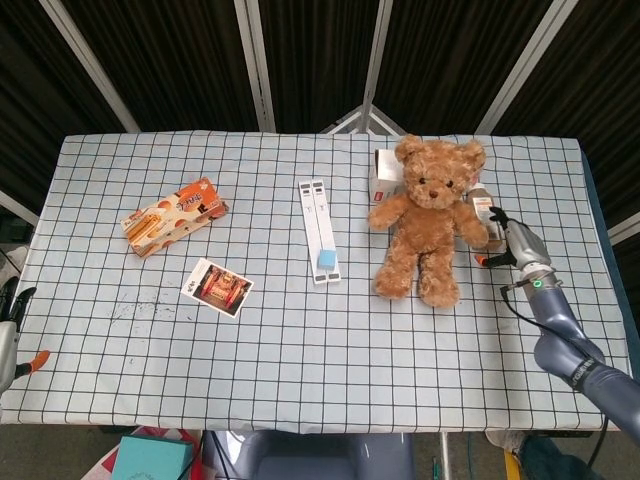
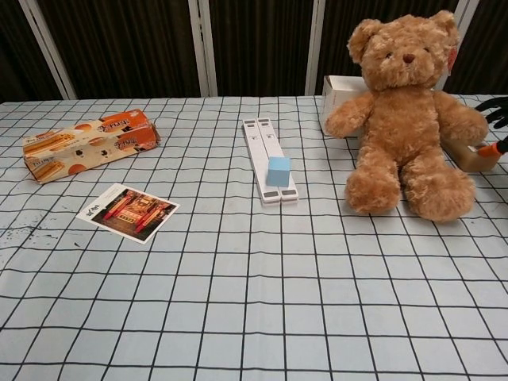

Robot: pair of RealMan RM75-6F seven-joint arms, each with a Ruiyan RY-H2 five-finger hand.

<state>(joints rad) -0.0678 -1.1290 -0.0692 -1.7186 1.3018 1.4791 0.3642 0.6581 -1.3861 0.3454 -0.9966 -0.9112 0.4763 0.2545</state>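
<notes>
1. Left hand [image 1: 12,335] at the left table edge, seen only in the head view; whether its fingers grip anything, I cannot tell.
2. Right hand [image 1: 508,240] with fingers spread, holding nothing, just beside the teddy bear [image 1: 428,218]; the bear sits against the white box [image 2: 340,94].

The teddy bear [image 1: 426,218] is shaggy tan plush, matt and soft-looking. The tablecloth [image 1: 300,350] is smooth checked cloth. The snack box [image 1: 174,216] looks like printed card with a slight sheen; the photo card [image 1: 217,287] is glossy paper. The white rail [image 1: 318,230] and its blue block [image 1: 326,259] look like smooth plastic. The right hand [image 1: 508,240] shows grey metal and black, orange-tipped plastic.
</notes>
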